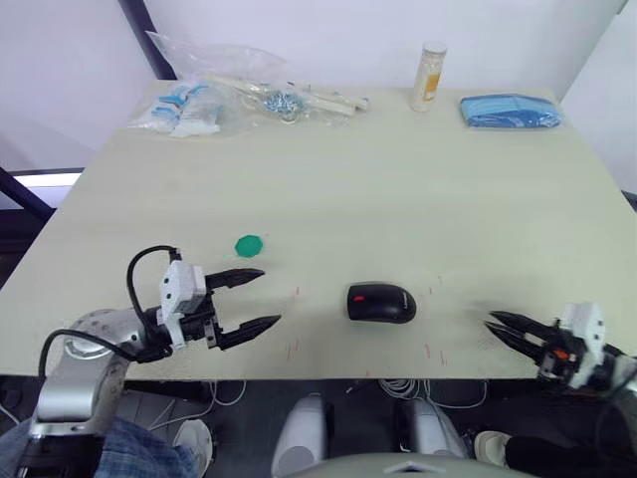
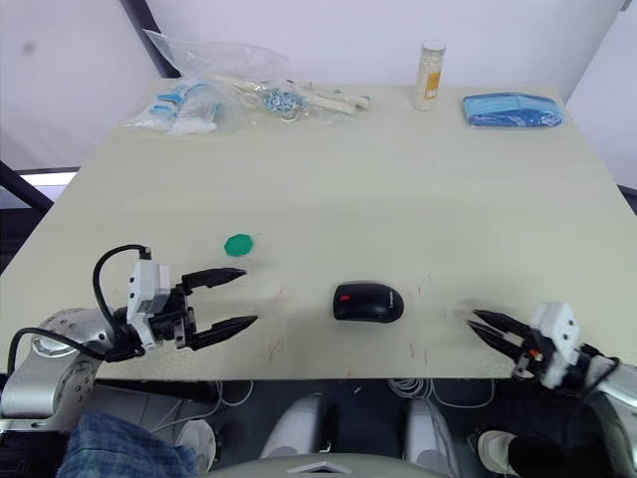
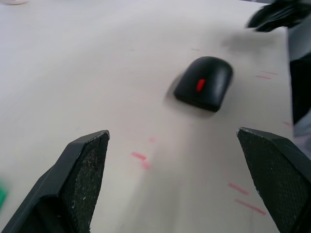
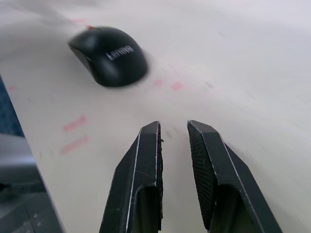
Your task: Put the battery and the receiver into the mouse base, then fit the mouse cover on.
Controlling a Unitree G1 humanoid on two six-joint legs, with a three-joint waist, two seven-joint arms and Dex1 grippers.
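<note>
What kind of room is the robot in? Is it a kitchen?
Probably not a kitchen; more likely a lab or workshop. A plain pale table holds a black computer mouse, plastic bags of small parts and a small bottle.

A pale table (image 1: 398, 199) spans the frame. At upper left lie clear plastic bags (image 1: 214, 90) with blue-and-white packets and small metal parts. An upright pale bottle (image 1: 429, 76) stands at upper centre-right, a folded blue cloth (image 1: 509, 111) just right of it. A green disc (image 1: 249, 245) lies left of centre; faint red marks (image 1: 295, 347) dot the lower middle
</note>
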